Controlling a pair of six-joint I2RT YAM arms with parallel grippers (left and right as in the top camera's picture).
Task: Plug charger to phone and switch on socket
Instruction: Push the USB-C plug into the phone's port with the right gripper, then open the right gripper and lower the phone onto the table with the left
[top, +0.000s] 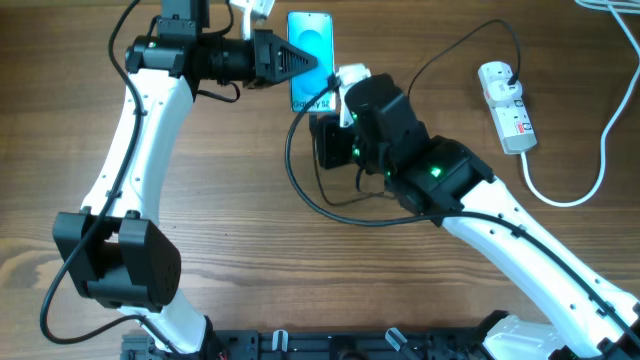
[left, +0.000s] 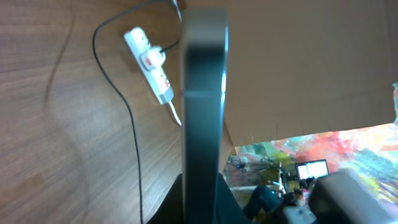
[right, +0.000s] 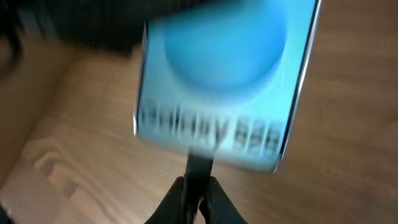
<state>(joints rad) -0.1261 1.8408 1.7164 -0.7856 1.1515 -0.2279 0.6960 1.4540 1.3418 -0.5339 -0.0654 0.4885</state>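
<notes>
Cyan-screened flat smartphone (top: 312, 35) pinched edgewise in left hand (top: 305, 66). Thin black charger cable's connector (right: 199, 167) at phone's bottom edge, between fingers of right hand (right: 198, 186); blurred, cannot tell grip. Seating unconfirmed. White power strip (top: 508, 108) well beyond right hand, untouched: switching remains.

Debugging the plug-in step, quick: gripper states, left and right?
Left gripper: closed, holding the phone.
Right gripper: closed on the charger tip, at the phone's end.

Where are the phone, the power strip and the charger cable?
phone (top: 310, 35): overhead view, cyan screen.
power strip (top: 515, 120): overhead view, white body.
charger cable (top: 289, 158): overhead view, black loop.
</notes>
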